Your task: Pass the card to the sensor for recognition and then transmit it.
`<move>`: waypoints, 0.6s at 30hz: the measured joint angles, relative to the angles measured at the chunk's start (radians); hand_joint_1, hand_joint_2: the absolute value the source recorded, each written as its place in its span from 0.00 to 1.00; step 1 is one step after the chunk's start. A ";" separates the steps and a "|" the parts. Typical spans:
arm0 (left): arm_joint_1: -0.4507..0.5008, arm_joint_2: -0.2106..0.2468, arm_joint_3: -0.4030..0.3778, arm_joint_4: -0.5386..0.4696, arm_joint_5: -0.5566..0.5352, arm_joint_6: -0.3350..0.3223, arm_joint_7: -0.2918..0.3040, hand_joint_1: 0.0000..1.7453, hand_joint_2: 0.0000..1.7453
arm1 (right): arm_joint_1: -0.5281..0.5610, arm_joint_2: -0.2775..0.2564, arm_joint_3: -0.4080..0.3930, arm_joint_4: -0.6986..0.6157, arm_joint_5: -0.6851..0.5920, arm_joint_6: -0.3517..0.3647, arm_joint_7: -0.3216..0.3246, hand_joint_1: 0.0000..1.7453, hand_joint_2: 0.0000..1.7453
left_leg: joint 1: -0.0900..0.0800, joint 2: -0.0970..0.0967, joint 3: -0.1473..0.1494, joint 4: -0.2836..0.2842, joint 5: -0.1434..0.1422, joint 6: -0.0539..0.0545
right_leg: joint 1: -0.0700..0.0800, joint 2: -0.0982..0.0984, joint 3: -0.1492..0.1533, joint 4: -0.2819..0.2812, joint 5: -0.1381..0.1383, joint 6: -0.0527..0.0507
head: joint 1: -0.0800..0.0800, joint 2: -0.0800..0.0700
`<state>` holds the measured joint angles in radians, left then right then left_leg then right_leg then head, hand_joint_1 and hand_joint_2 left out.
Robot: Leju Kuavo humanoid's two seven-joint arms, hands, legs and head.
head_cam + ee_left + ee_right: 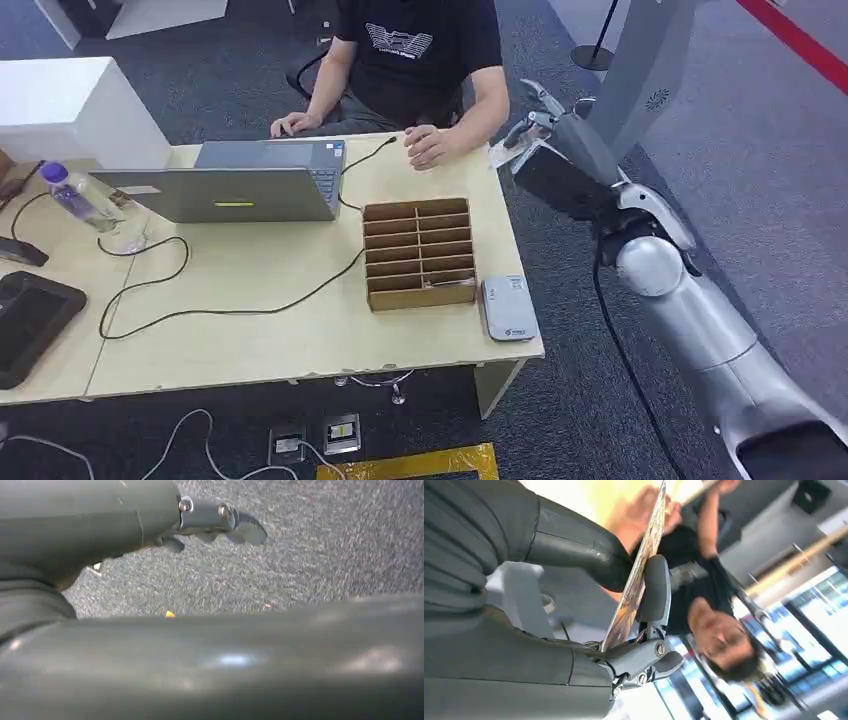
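My right hand (548, 128) is raised beyond the table's far right corner and pinches a thin printed card (638, 577) between its thumb (574, 550) and a finger (655, 592). In the head view the card (504, 152) sticks out of the hand toward a seated person's hand (430, 147), which rests on the table a short way off. The grey-white card sensor (507, 308) lies flat at the table's near right corner, well below and nearer than my hand. My left hand (215, 517) hangs over grey carpet, its fingers stretched out and holding nothing.
A cardboard slotted box (418, 253) stands left of the sensor on the pale wooden table (250, 340). Further left are an open laptop (240, 190), a black cable (200, 305), a water bottle (75, 195) and a black device (30, 320). The person sits behind the table.
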<state>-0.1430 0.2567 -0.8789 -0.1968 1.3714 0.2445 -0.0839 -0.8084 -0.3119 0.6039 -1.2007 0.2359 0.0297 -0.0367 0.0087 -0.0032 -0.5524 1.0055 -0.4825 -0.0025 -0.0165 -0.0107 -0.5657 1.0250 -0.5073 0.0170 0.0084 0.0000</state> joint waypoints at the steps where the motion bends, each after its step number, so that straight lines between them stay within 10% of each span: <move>1: -0.001 -0.001 0.000 0.000 0.001 0.000 0.000 0.00 0.00 | -0.018 0.024 0.003 0.036 0.025 -0.012 -0.024 1.00 1.00 | 0.000 0.000 0.000 0.000 0.000 0.000 | 0.000 0.000 0.000 0.000 0.000 0.000 | 0.000 0.000; 18: -0.008 -0.016 0.000 0.000 -0.003 0.004 -0.001 0.00 0.00 | -0.201 0.278 0.051 0.447 0.172 -0.066 -0.100 1.00 1.00 | 0.000 0.000 -0.001 0.000 0.000 0.000 | 0.000 0.000 -0.002 0.000 0.000 0.000 | 0.000 0.000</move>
<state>-0.1514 0.2403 -0.8789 -0.1968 1.3684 0.2483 -0.0851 -1.0098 -0.0336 0.6554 -0.7539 0.4078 -0.0362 -0.1370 0.0086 -0.0034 -0.5534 1.0057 -0.4825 -0.0026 -0.0164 -0.0109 -0.5672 1.0246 -0.5074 0.0168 0.0088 0.0000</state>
